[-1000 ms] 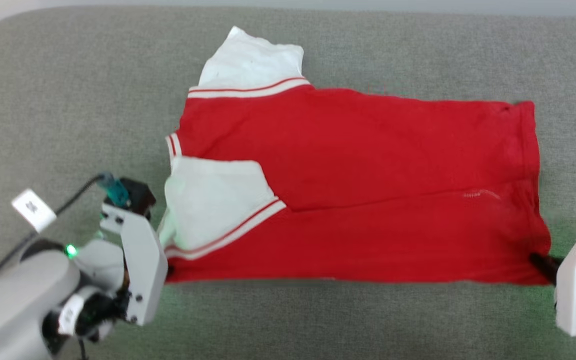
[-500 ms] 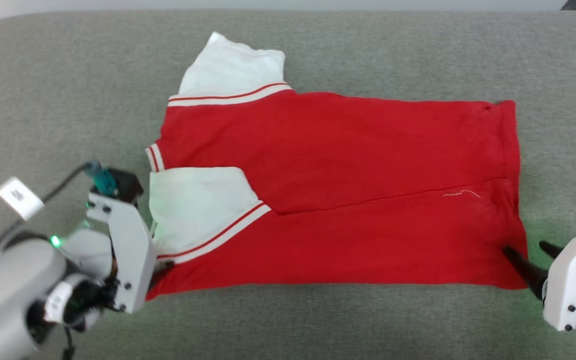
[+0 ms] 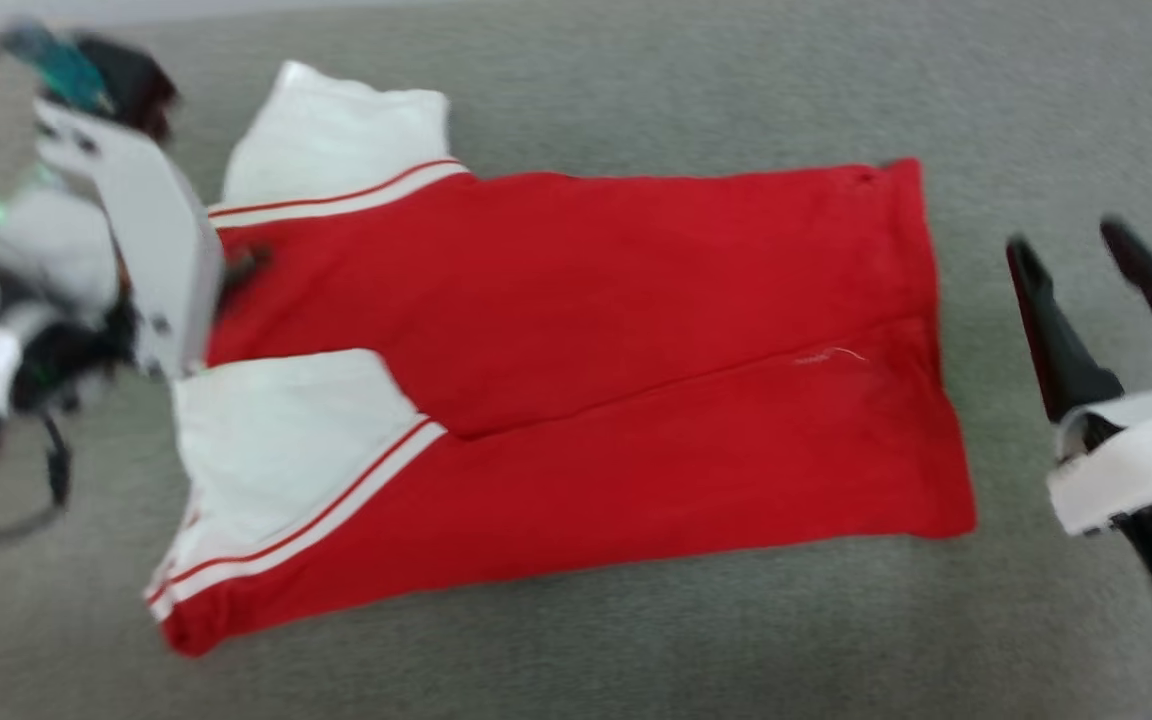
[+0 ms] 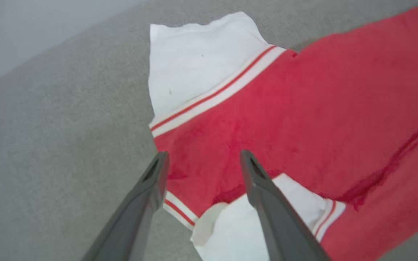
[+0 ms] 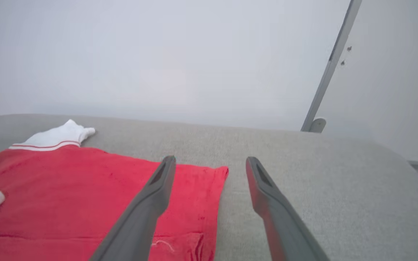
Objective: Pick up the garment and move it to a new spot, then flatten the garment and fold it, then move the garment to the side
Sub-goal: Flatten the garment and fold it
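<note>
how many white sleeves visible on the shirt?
2. The far sleeve lies flat beyond the shirt's far left edge; the near sleeve is folded onto the red body at the left end.

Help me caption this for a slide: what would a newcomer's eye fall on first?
The red jersey shirt with white short sleeves, lying partly folded across the grey fabric surface, dominates the middle. The left gripper is poised over its sleeve end with fingers spread, and the right gripper stands open beyond the hem, clear of the cloth.
</note>
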Robot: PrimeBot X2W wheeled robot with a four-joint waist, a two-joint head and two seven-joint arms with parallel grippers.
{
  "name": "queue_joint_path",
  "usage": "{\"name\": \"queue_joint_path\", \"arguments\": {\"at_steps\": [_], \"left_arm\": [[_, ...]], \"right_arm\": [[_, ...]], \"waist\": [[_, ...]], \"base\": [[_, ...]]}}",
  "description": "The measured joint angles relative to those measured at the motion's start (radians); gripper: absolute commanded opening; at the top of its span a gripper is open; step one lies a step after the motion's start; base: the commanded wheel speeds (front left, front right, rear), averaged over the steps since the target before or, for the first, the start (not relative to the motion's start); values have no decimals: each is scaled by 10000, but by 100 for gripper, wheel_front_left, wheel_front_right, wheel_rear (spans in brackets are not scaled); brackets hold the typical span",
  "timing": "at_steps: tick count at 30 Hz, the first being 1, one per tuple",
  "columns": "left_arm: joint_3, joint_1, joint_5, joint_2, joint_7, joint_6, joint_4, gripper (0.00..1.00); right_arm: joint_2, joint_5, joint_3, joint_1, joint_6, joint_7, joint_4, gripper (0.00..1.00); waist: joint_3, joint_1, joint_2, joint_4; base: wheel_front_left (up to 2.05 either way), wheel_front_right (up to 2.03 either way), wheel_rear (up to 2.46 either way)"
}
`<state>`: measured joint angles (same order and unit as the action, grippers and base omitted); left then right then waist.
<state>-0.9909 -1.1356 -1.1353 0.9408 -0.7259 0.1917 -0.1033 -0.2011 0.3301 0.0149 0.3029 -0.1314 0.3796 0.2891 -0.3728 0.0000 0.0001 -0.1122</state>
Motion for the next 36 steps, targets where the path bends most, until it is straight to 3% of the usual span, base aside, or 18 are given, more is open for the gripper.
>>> {"name": "queue_joint_path", "arguments": {"at_steps": [4, 9, 16, 28, 29, 31, 32, 33, 34, 36], "left_arm": [[96, -825, 466, -341, 408, -721, -1538, 100], [119, -1762, 980, -784, 844, -1484, -3141, 100], [-25, -2821, 1538, -1181, 986, -2272, -5168, 100], [-387, -3817, 1666, -1852, -203, -2654, -7574, 100], [-487, -3922, 1735, -1877, -349, -2706, -7649, 62], [-477, -3985, 1745, -1918, -410, -2708, -7756, 49], [-433, -4021, 1649, -1983, -522, -2663, -7896, 35], [-579, -4140, 1772, -2052, -723, -2663, -8031, 9], [-579, -4140, 1772, -2052, -723, -2663, -8031, 0], [-495, -4164, 1622, -2115, -903, -2585, -8274, 0]], "right_arm": [[215, -621, -493, 292, 0, -1977, -451, 100], [571, -986, -790, 350, 0, -3283, -880, 100], [878, -1030, -1018, 358, 0, -3852, -1233, 100], [1112, -874, -1197, 570, 0, -3705, -1498, 100], [1120, -853, -1189, 597, 0, -3628, -1496, 100], [1106, -853, -1210, 627, 0, -3492, -1492, 100], [1099, -853, -1221, 645, 0, -3459, -1455, 100], [1112, -836, -1214, 714, 0, -3325, -1384, 100], [1112, -836, -1214, 714, 0, -3325, -1384, 100], [1106, -834, -1225, 727, 0, -3229, -1335, 100]], "waist": [[-242, 0, 0, -497], [-630, 0, 0, -1093], [-1376, 0, 0, -1700], [-2256, 0, 0, -2294], [-2283, 0, 0, -2312], [-2306, 0, -1, -2323], [-2327, 0, 0, -2325], [-2352, 0, 0, -2317], [-2352, 0, 0, -2317], [-2374, 0, 0, -2307]], "base": [[0, 0, 0], [0, 0, 0], [0, 0, 0], [0, 0, 0], [0, 0, 0], [0, 0, 0], [0, 0, 0], [0, 0, 0], [0, 0, 0], [0, 0, 0]]}}
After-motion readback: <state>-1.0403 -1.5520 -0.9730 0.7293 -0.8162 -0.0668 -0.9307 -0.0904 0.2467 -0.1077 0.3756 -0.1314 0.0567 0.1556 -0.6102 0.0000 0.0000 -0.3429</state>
